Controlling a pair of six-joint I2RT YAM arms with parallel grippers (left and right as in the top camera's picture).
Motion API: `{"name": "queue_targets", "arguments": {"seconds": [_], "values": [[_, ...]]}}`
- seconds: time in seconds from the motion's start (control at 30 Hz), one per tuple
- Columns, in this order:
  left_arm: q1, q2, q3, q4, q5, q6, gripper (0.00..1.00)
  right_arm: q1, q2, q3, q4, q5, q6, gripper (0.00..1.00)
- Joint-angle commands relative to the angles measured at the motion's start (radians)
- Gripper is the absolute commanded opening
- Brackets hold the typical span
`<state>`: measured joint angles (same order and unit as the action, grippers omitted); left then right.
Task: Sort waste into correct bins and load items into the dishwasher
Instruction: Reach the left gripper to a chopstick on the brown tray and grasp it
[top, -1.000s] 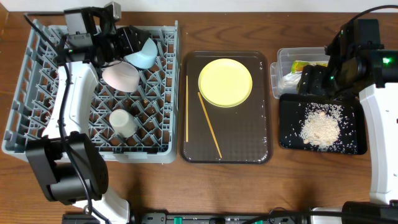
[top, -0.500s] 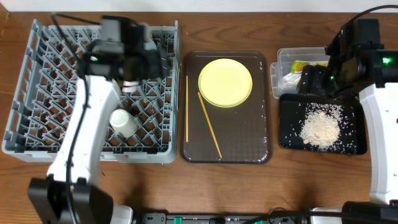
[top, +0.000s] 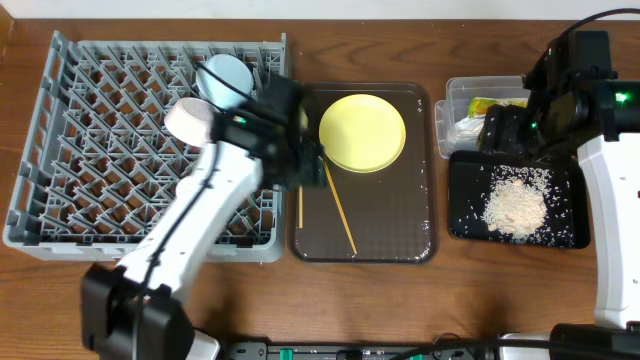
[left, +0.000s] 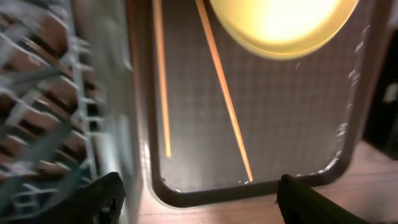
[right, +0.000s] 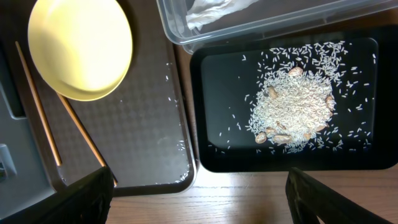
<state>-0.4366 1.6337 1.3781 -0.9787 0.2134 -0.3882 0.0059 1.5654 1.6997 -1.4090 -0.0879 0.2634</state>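
Observation:
The grey dish rack (top: 90, 130) holds the light blue bowl (top: 225, 78) and the white bowl (top: 192, 120); my left arm hides the cup. The yellow plate (top: 362, 132) and two chopsticks (top: 338, 205) lie on the brown tray (top: 395, 215). My left gripper (top: 300, 160) hangs open and empty over that tray's left edge, above the chopsticks (left: 224, 93). The wrapper (top: 490, 103) and paper strip (top: 468, 125) lie in the clear tub (top: 452, 95). Rice scraps (top: 515, 207) lie on the black tray (top: 462, 200). My right gripper (top: 505, 135) is open and empty above them.
The left wrist view shows the plate (left: 283, 25), the rack's edge (left: 50, 93) and my open left fingers (left: 199, 205). The right wrist view shows the rice (right: 292, 112), the tub (right: 249, 18), the plate (right: 81, 46) and my open right fingers (right: 199, 199). Bare wood runs along the front.
My left arm has swung from the rack's back right across to the brown tray's left edge, uncovering the two bowls and covering the cup. The right arm has not moved.

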Motion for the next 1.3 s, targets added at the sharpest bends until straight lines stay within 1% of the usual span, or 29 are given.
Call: {"name": "queue_targets", "arguments": {"seconds": [0.0, 0.1, 0.23, 0.33, 0.47, 0.6, 0.83, 0.9, 0.97, 1.0, 1.07, 1.27], "values": [[-0.071, 0.048, -0.031, 0.028, -0.051, -0.074, 0.82, 0.008, 0.003, 0.001, 0.002, 0.013, 0.013, 0.87], [-0.123, 0.095, -0.032, 0.055, -0.051, -0.080, 0.81, 0.008, 0.003, 0.001, 0.002, 0.013, 0.013, 0.87], [-0.159, 0.170, -0.032, 0.087, -0.050, -0.156, 0.79, 0.008, 0.003, 0.001, 0.002, 0.013, 0.013, 0.87], [-0.165, 0.219, -0.032, 0.106, -0.050, -0.187, 0.79, 0.008, 0.003, 0.001, 0.002, 0.013, 0.012, 0.87], [-0.165, 0.278, -0.032, 0.134, -0.051, -0.190, 0.77, 0.008, 0.003, 0.001, 0.002, 0.013, 0.010, 0.87], [-0.166, 0.337, -0.032, 0.166, -0.050, -0.190, 0.72, 0.008, 0.003, 0.001, 0.002, 0.013, 0.009, 0.87], [-0.172, 0.424, -0.032, 0.189, -0.050, -0.190, 0.70, 0.008, 0.003, 0.001, 0.002, 0.013, 0.009, 0.87], [-0.174, 0.439, -0.032, 0.189, -0.050, -0.190, 0.66, 0.008, 0.003, 0.001, 0.002, 0.013, 0.009, 0.87], [-0.177, 0.447, -0.032, 0.184, -0.050, -0.190, 0.45, 0.008, 0.003, 0.001, 0.002, 0.013, 0.009, 0.87], [-0.178, 0.448, -0.032, 0.180, -0.050, -0.190, 0.39, 0.008, 0.003, 0.001, 0.002, 0.013, 0.009, 0.87], [-0.179, 0.448, -0.032, 0.177, -0.050, -0.190, 0.32, 0.008, 0.003, 0.001, 0.002, 0.013, 0.009, 0.87], [-0.179, 0.448, -0.032, 0.171, -0.049, -0.190, 0.22, 0.008, 0.003, 0.001, 0.002, 0.013, 0.009, 0.87]]}}
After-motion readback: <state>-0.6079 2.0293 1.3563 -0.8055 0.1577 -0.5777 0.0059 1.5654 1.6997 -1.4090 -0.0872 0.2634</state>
